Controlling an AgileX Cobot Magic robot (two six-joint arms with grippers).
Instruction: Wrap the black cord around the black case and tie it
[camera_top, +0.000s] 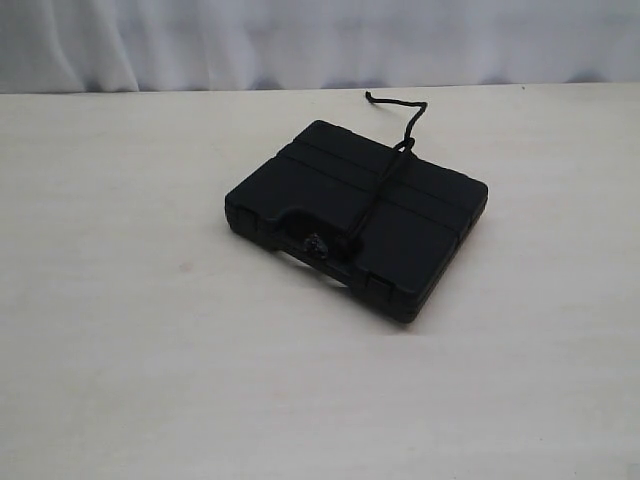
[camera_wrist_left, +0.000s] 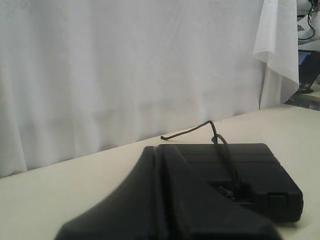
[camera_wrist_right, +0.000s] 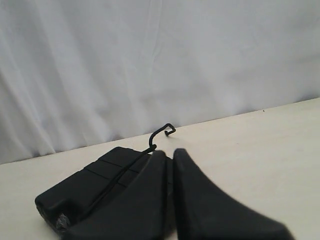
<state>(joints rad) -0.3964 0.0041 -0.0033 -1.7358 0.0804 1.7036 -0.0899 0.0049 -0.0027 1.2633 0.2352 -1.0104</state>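
The black case (camera_top: 425, 245) lies flat near the middle of the pale worktop (camera_top: 150, 360), lid up, its raised ribs running across the top and one corner turned toward the white curtain (camera_top: 300, 40) behind. The black cord (camera_top: 385, 180) is drawn in one line across the lid, from the far edge to the handle side. There it ends in a small knot (camera_top: 313, 245) sitting against the case. At the far edge the cord's loose tail rises off the case, bends and points away over the worktop toward the curtain, touching nothing else. Whether the cord also passes beneath the case cannot be told. Neither arm shows in the exterior view. In the left wrist view the left end effector (camera_wrist_left: 157, 150) has its two dark fingers pressed together with nothing between them, short of the case and clear of the cord. In the right wrist view the right end effector (camera_wrist_right: 170, 155) is likewise closed narrow on nothing, its tips high over the table and well short of the case.
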